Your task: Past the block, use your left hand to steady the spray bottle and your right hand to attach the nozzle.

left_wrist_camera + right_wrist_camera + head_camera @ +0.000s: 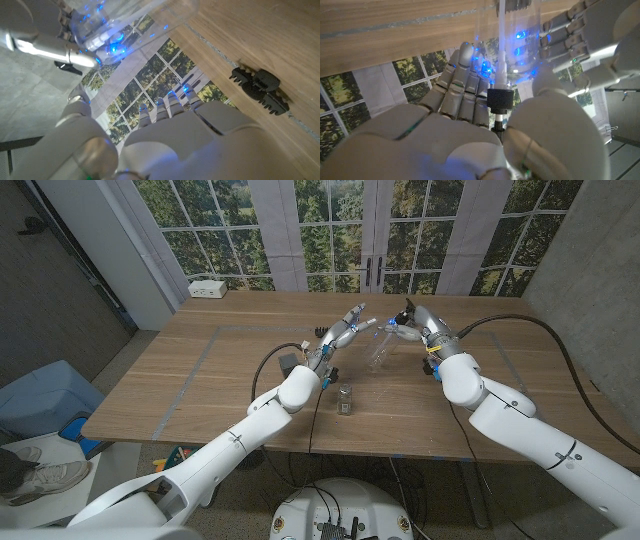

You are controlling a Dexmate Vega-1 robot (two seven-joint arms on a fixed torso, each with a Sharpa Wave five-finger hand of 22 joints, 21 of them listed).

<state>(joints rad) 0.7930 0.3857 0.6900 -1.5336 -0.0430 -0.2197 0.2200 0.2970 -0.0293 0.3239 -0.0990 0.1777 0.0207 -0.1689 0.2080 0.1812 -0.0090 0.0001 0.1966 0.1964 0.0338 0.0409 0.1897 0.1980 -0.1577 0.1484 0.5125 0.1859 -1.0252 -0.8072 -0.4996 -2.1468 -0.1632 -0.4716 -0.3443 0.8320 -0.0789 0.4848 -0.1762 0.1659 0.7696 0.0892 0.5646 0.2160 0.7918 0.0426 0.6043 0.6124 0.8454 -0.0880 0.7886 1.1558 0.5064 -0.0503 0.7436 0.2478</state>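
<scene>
The clear spray bottle (pixel 379 348) is held tilted above the table past a small grey block (pixel 345 401). My left hand (pixel 341 334) reaches in from the bottle's left, and its fingers (pixel 566 31) are open near the clear wall of the bottle (pixel 520 25). My right hand (pixel 415 323) holds the nozzle (pixel 500 98) by its black collar. The nozzle's white tube runs down into the bottle's neck. In the left wrist view the bottle (pixel 130 22) sits beyond my left hand (pixel 170 135), with my right hand (pixel 37 42) on its far side.
A black clip (pixel 291 361) lies on the wood beside my left forearm, and is also seen as the black clip (pixel 260 88). A white box (pixel 207 288) sits at the table's far left edge. Windows stand behind the table.
</scene>
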